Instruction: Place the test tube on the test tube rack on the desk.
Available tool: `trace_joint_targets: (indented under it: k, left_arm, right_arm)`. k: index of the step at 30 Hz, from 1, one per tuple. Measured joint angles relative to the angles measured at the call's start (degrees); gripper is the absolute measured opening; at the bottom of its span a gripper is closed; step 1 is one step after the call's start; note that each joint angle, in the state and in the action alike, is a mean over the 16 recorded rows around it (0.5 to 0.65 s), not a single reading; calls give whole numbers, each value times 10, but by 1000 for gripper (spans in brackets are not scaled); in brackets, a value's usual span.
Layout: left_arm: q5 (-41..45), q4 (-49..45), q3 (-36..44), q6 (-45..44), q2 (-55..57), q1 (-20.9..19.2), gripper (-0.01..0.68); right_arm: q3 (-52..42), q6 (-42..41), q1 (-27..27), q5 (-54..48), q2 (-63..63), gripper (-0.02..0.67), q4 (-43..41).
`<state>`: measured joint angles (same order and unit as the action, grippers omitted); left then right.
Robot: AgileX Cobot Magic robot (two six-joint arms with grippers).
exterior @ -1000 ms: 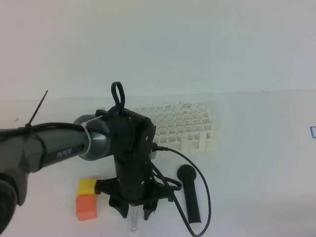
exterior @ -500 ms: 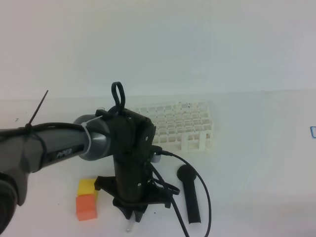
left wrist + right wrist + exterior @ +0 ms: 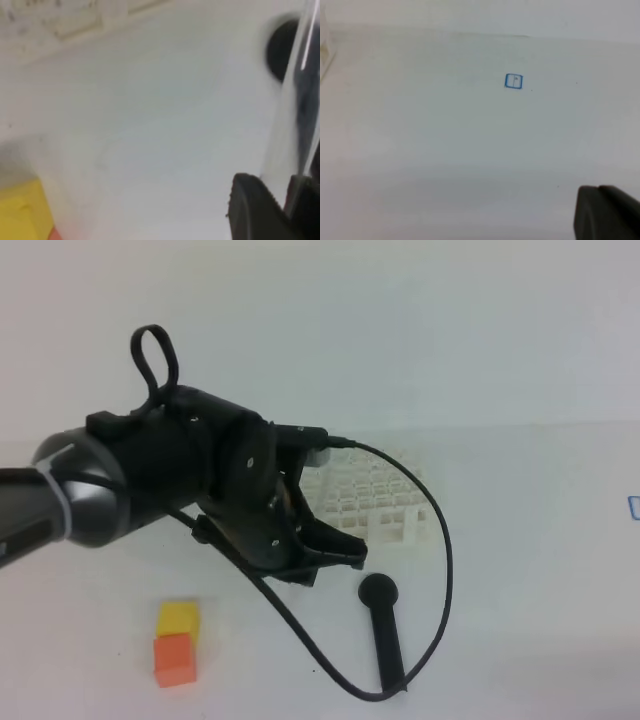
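Observation:
In the left wrist view the test tube (image 3: 292,95) shows as a blurred clear band running up from between the two black fingers of my left gripper (image 3: 275,200), which is shut on it. From the high view my left gripper (image 3: 343,557) hangs tilted above the desk (image 3: 520,570), just in front of the left part of the white test tube rack (image 3: 385,502); the tube itself cannot be made out there. My right gripper (image 3: 606,211) shows only as a dark tip at the lower right corner of its own view, shut, over bare desk.
A black round-headed tool (image 3: 385,630) lies in front of the rack, with the arm's cable (image 3: 440,570) looping around it. A yellow block (image 3: 178,618) and an orange block (image 3: 174,658) sit at the front left. A small blue square mark (image 3: 513,81) is on the desk.
My left gripper closed on the test tube on the desk, then lifted and tilted up and back toward the rack. The right gripper has not moved.

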<state>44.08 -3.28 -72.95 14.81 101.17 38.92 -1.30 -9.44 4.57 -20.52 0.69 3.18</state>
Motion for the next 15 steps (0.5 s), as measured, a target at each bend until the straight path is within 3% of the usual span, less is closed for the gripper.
trace_joint_targets:
  k: [7,15]
  left_arm:
    - [-109,97,67,-107,-54,0,104]
    - [-284,299,217,-345,-140,0,104]
  right_arm:
    - [0,0,0,0,0,-1,0]
    - [0,0,0,0,0,-1,0]
